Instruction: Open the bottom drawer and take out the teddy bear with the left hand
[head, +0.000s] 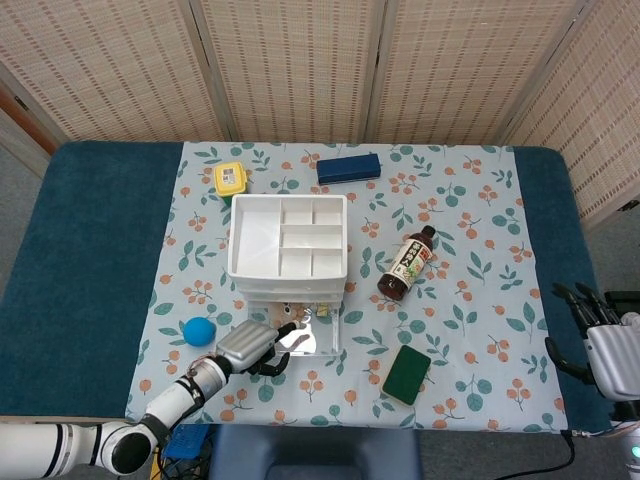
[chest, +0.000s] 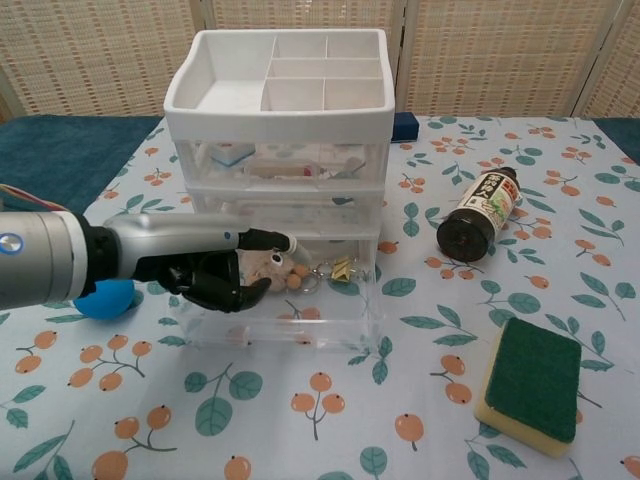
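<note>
A white three-drawer unit (head: 287, 235) stands mid-table with its clear bottom drawer (chest: 300, 335) pulled out toward me. The small brown teddy bear (chest: 276, 264) lies at the back of that drawer, also visible from the head view (head: 288, 311). My left hand (chest: 210, 265) reaches into the drawer from the left, one finger stretched over the bear and the others curled beside it; the hand covers part of the bear, so a grip cannot be confirmed. My right hand (head: 600, 340) stays at the table's right edge, fingers apart, holding nothing.
A blue ball (chest: 105, 298) sits just left of the drawer by my left arm. A dark bottle (chest: 480, 213) lies on its side to the right, with a green sponge (chest: 527, 385) nearer me. A yellow box (head: 231, 179) and a blue box (head: 349, 167) lie behind the unit.
</note>
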